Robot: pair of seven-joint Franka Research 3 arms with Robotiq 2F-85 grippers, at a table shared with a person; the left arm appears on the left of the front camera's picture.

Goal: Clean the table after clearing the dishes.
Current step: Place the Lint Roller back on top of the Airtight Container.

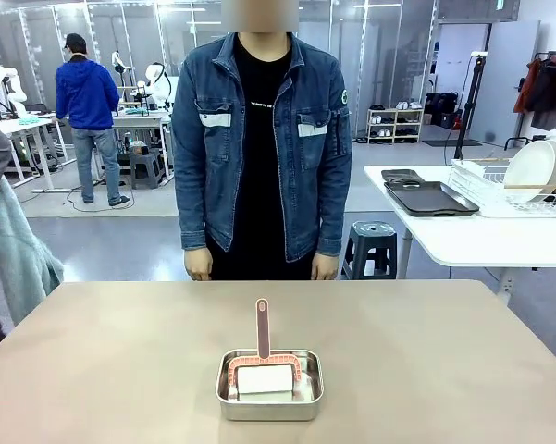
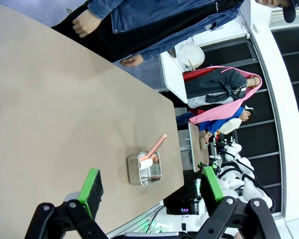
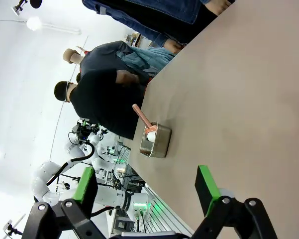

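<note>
Table [image 1: 120, 370]: beige-brown top carries a square steel pan [image 1: 269, 400] near the robot-side edge, about midway along it. In the pan lies a white sponge block [image 1: 264, 380], and a pink-handled brush [image 1: 262, 333] rests with its head in the pan, its handle rising over the pan's far rim toward the person [image 1: 259, 139]. The person, in a denim jacket, stands at the far edge with both hands hanging at their sides, clear of the top.

Dishes: white plates [image 1: 534, 168] stand in a wire drying rack [image 1: 509, 190] on a white side table [image 1: 463, 236] beyond the far right corner. Dark handled trays [image 1: 429, 196] lie stacked beside the rack on that same white top.

Left gripper [image 2: 151, 186], left wrist view: fingers spread wide, nothing between the green pads [image 2: 92, 185]; the pan sits farther off between them, not touched.

Right gripper [image 3: 147, 186], right wrist view: fingers likewise spread wide and empty, held above the table, pan well ahead near the table edge.
</note>
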